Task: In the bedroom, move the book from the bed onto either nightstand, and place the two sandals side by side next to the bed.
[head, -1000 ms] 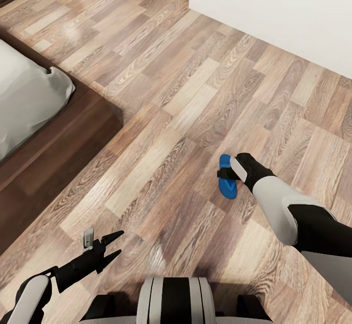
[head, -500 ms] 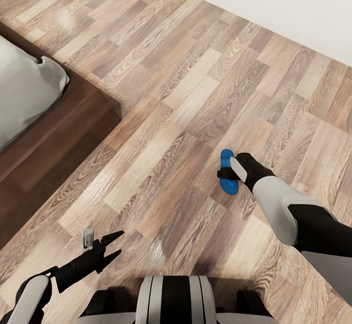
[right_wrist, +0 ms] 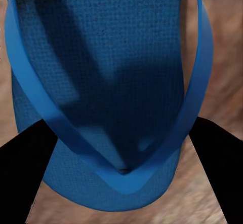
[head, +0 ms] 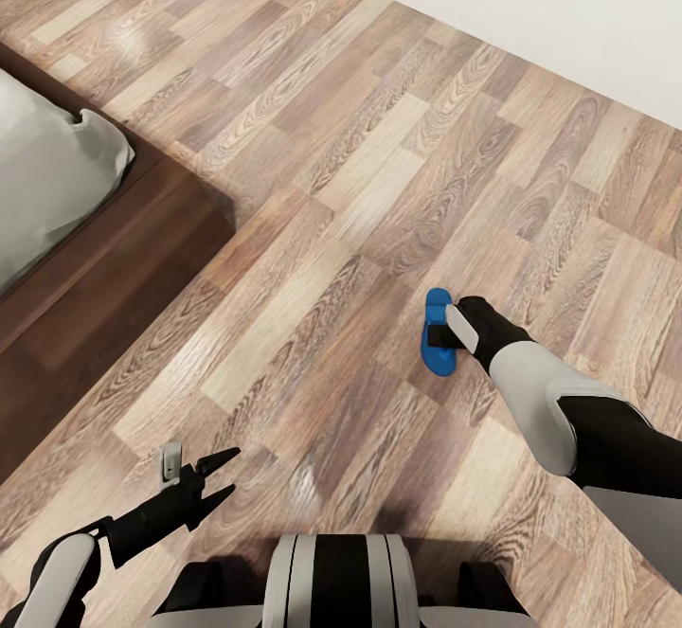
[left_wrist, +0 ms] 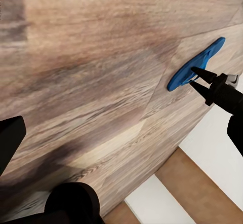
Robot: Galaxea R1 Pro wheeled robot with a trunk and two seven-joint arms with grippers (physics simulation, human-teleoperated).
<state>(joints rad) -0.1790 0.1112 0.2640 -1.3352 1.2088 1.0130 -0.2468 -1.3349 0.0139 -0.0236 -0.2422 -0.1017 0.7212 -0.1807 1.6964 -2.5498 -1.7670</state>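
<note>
One blue sandal (head: pixel 439 336) lies on the wood-plank floor of the bedroom, right of the bed (head: pixel 104 268). My right gripper (head: pixel 434 336) is down over it and open. In the right wrist view its fingers (right_wrist: pixel 28 173) stand wide apart on either side of the sandal's (right_wrist: pixel 111 72) toe end, by the thong straps. The left wrist view shows the same sandal (left_wrist: pixel 202 62) with the right gripper's (left_wrist: pixel 192 77) tips at its edge. My left gripper (head: pixel 225 476) hangs open and empty low over the floor. The book and the nightstand are out of view.
The bed's dark-brown frame and grey mattress corner (head: pixel 57 164) fill the left side. A white wall (head: pixel 549 12) runs along the back right. Bare floor (head: pixel 313 230) stretches between the bed and the sandal. My base (head: pixel 341 581) sits at the near edge.
The whole view shifted at first, so the camera moved. In the last half second the sandal's near end swung slightly left under the right gripper. The left arm kept still.
</note>
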